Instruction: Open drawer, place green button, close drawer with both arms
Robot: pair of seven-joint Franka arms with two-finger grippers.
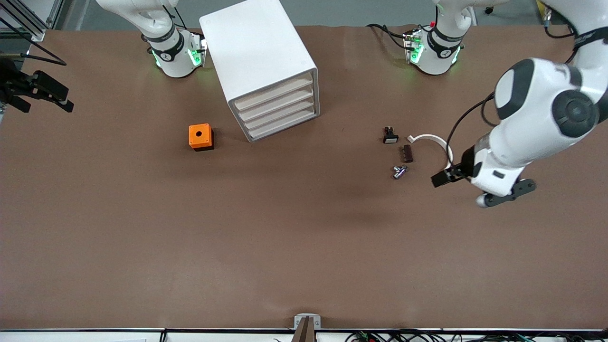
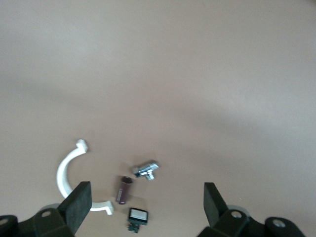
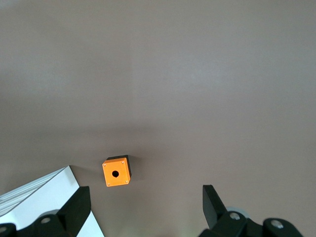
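The white cabinet (image 1: 259, 57) stands near the right arm's base, and all four of its drawers (image 1: 278, 110) are shut. No green-capped button shows in any view. My left gripper (image 1: 508, 192) hangs open and empty in the air at the left arm's end of the table, beside a cluster of small parts. In the left wrist view (image 2: 146, 195) those parts lie between and ahead of its spread fingers. My right gripper (image 1: 40, 95) hangs open and empty at the right arm's end of the table. In the right wrist view (image 3: 146, 197) it is high over the table.
The cluster holds a black button with a white cap (image 1: 390, 137) (image 2: 138, 216), a white C-shaped ring (image 1: 430, 139) (image 2: 66, 173), a dark cylinder (image 1: 407, 153) (image 2: 124, 190) and a silver metal piece (image 1: 399, 171) (image 2: 146, 169). An orange box with a hole (image 1: 200, 137) (image 3: 116, 172) sits beside the cabinet (image 3: 44, 197).
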